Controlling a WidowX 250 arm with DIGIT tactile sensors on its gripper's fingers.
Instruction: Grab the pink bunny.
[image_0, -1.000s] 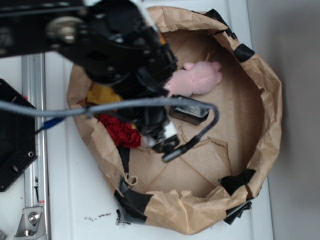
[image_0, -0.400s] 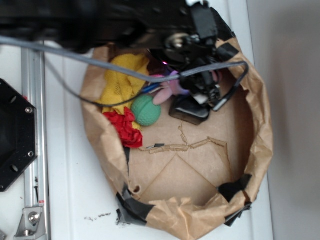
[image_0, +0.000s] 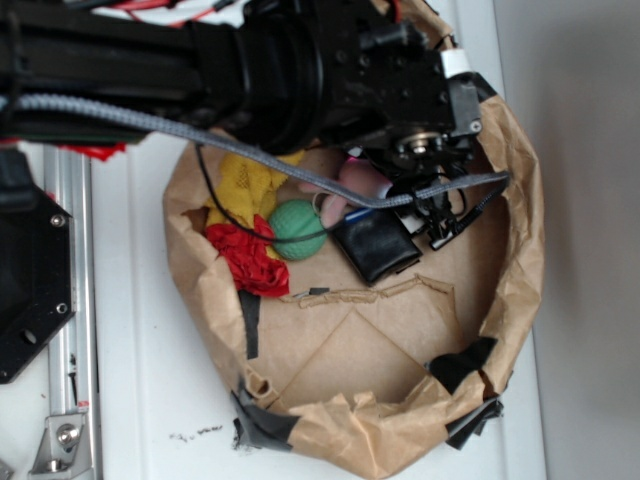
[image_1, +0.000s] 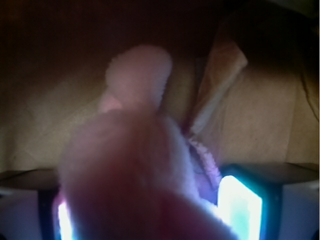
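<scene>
The arm hides most of the pink bunny (image_0: 352, 181), blurred up close (image_1: 135, 170).

pale pink plush of the pink bunny (image_1: 135, 165), blurred, fills the wrist view, flanked by glowing white-cyan pincer fingers (image_1: 240, 205). exterior view: the bunny (image_0: 352, 180) shows as a small pink patch under the black arm (image_0: 250, 70). green ball (image_0: 297, 226) with a ribbed texture; yellow knitted cloth (image_0: 240, 190); red cloth wad (image_0: 245, 258); glossy black pouch (image_0: 375, 248). brown paper basket (image_0: 520, 250) patched with black tape (image_0: 462, 360). grey braided cable (image_0: 130, 115). white surface (image_0: 150, 400); silver rail (image_0: 65, 400); black plate (image_0: 30, 280).
</scene>
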